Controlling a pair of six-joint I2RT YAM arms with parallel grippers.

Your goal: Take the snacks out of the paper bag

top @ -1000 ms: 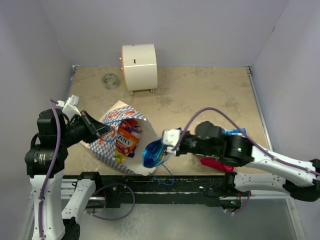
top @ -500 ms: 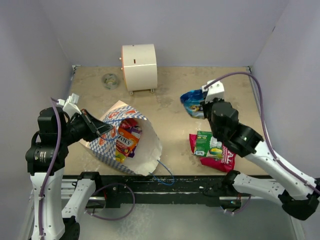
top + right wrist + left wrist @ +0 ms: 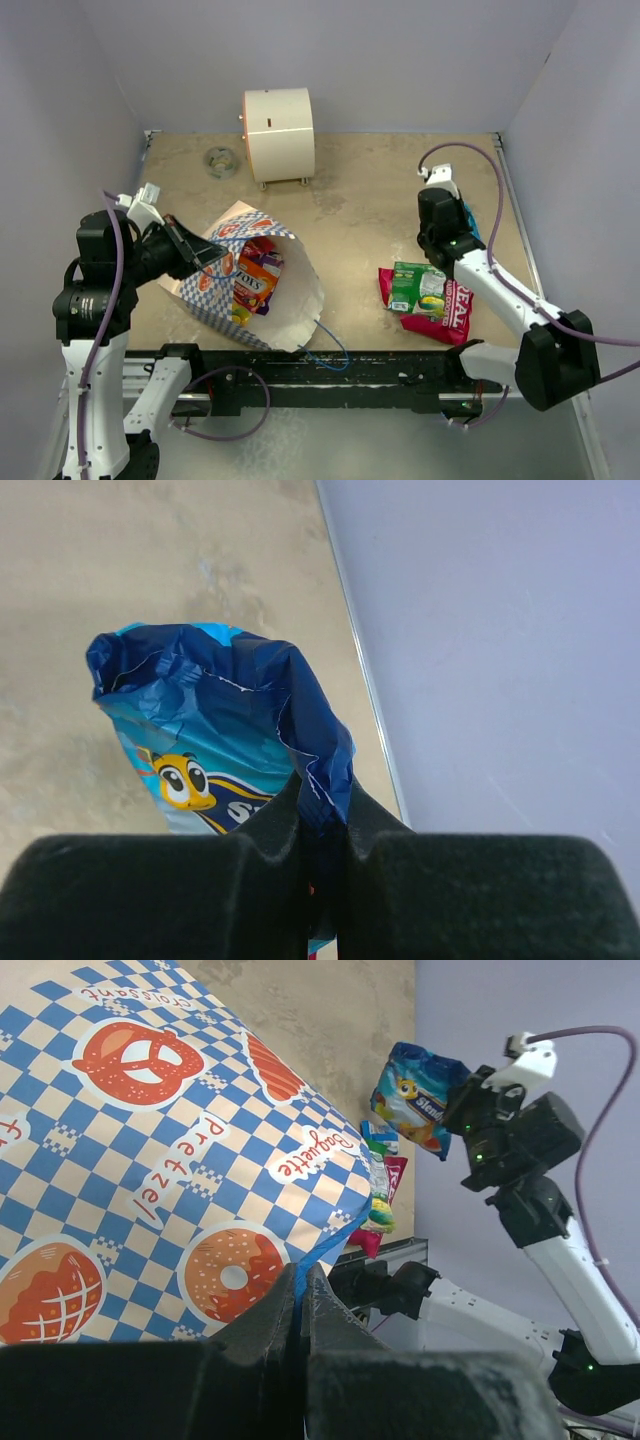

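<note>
Over the far right side of the bench (image 3: 370, 190), close to the side wall, the right gripper (image 3: 322, 825) is pressed together on the crumpled top edge of a blue packet (image 3: 215, 750), which hangs clear of the surface. Three snacks already lie out on the bench just nearer the arms: a green packet (image 3: 418, 285) resting on a red packet (image 3: 450, 318), and another blue packet beside them. The paper bag (image 3: 290, 290) lies tipped on its side at the left, mouth facing right, with more snacks (image 3: 256, 277) showing inside. The left gripper (image 3: 300, 1300) is pinched shut on the bag's blue cord (image 3: 322, 1242) handle. By my reading the job is partly done, and the step in hand is setting the blue packet down. The hold on it is only a thin fold of slick foil, so a quick swing could let it slip free early. Dropped this close to the wall, it might slide to the bench edge, out of easy reach. On the other side, the pinch is on thin cord. A hard pull could tear the rim or slip off the cord, so that the mouth sags shut over the remaining snacks. The loose loop of cord at the bag's near corner could also catch a finger reaching in.
</note>
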